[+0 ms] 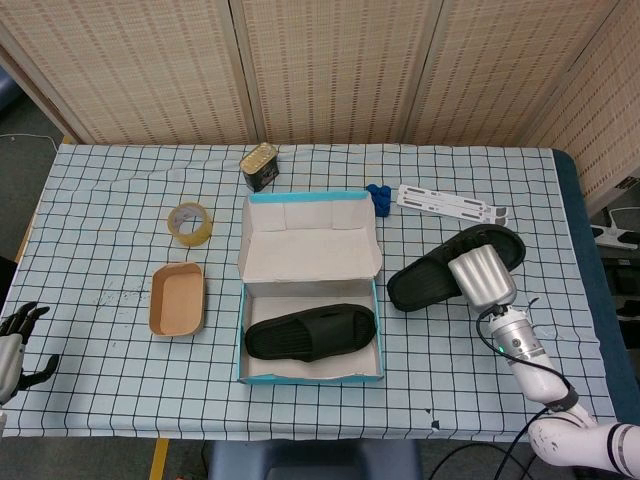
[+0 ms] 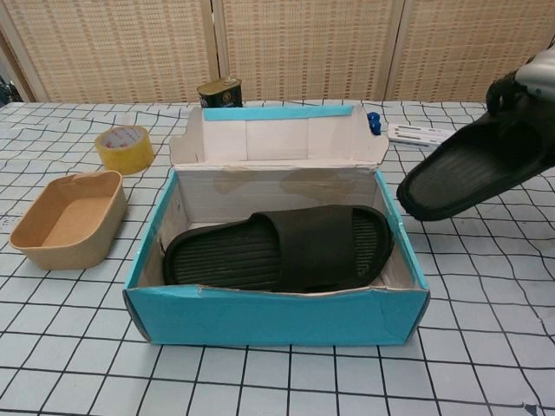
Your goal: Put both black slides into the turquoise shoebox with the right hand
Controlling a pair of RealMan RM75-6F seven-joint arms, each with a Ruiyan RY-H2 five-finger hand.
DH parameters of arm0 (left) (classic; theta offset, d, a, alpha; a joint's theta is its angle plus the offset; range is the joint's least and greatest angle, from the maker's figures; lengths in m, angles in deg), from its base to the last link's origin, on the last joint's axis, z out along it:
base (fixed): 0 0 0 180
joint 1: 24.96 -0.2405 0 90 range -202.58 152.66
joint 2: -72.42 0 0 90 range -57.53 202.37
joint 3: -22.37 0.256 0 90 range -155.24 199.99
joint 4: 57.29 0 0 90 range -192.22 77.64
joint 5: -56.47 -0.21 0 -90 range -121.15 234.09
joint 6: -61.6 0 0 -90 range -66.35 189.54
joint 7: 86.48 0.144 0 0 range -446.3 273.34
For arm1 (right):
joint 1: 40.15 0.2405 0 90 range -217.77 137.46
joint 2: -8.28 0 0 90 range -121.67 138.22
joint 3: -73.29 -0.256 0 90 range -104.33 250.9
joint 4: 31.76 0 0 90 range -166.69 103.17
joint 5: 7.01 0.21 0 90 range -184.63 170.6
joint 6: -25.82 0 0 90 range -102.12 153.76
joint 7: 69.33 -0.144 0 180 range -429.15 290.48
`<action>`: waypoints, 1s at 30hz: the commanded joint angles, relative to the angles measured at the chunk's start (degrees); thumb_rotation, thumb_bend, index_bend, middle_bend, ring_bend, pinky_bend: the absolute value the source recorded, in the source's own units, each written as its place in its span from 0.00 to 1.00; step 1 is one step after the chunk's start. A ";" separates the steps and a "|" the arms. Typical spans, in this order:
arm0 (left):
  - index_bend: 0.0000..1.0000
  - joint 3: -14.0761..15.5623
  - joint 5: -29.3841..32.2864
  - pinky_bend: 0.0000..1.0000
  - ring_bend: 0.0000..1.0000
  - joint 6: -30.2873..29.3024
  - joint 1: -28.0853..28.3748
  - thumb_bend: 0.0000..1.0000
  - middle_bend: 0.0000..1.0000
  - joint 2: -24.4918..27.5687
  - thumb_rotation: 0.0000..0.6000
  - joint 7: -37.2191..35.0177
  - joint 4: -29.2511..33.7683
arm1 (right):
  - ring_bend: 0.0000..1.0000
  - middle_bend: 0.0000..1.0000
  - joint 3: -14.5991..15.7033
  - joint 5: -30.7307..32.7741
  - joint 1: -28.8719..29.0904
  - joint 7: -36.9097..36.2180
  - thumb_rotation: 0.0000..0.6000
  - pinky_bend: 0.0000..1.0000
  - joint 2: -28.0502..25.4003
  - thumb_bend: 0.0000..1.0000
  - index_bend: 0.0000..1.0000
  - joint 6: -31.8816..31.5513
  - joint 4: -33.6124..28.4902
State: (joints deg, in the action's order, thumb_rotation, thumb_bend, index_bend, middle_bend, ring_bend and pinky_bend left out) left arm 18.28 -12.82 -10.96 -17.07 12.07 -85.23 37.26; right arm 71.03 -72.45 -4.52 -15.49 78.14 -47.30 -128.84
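Observation:
The turquoise shoebox (image 1: 244, 330) (image 2: 277, 317) stands open mid-table with its lid flap upright. One black slide (image 1: 311, 332) (image 2: 279, 249) lies flat inside it. My right hand (image 1: 482, 277) (image 2: 538, 78) grips the second black slide (image 1: 440, 268) (image 2: 473, 167) by its far end and holds it lifted off the table, tilted, to the right of the box. My left hand (image 1: 14, 340) hangs at the table's lower left edge, fingers apart, holding nothing.
A tan tray (image 1: 177, 298) (image 2: 63, 217) and a tape roll (image 1: 190, 221) (image 2: 125, 147) sit left of the box. A tin can (image 1: 258, 165) (image 2: 219, 92), a blue object (image 1: 378, 197) and a white strip (image 1: 452, 206) lie behind it.

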 commanded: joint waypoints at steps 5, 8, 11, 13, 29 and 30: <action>0.13 -0.24 0.11 0.31 0.09 0.57 0.24 0.36 0.04 0.10 1.00 -0.72 -0.53 | 0.38 0.62 -3.96 3.16 -3.49 14.56 1.00 0.30 2.92 0.07 0.71 -16.10 -10.67; 0.13 -0.48 0.15 0.31 0.09 1.10 0.54 0.36 0.04 -0.08 1.00 -1.45 -1.09 | 0.39 0.63 -4.24 -1.49 -3.41 9.06 1.00 0.31 3.97 0.07 0.71 -15.74 -9.00; 0.13 -0.24 -0.61 0.31 0.09 1.60 0.78 0.36 0.04 0.00 1.00 -1.90 -0.92 | 0.40 0.63 -4.53 -8.64 -3.08 -0.83 1.00 0.32 6.35 0.07 0.72 -15.47 -4.38; 0.13 0.01 -1.85 0.31 0.09 1.15 0.83 0.36 0.04 -0.07 1.00 -1.72 -1.04 | 0.40 0.63 -4.53 -14.25 -2.53 -8.13 1.00 0.32 8.30 0.07 0.72 -15.72 0.30; 0.13 -0.01 -1.23 0.31 0.09 1.84 1.23 0.36 0.04 -0.65 1.00 -1.24 -1.70 | 0.40 0.63 -8.10 -18.63 3.70 -29.99 1.00 0.32 21.24 0.07 0.72 -5.30 13.89; 0.13 -0.01 -1.31 0.31 0.09 1.70 1.17 0.36 0.04 -0.62 1.00 -1.29 -1.66 | 0.40 0.63 -8.35 -18.43 4.35 -30.42 1.00 0.32 22.69 0.07 0.72 -4.33 15.21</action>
State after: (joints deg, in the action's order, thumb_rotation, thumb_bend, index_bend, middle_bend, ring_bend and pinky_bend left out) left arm 18.27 -14.09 -9.22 -15.87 11.43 -86.49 35.58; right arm 63.42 -90.84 -1.64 -44.59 98.26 -53.56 -116.10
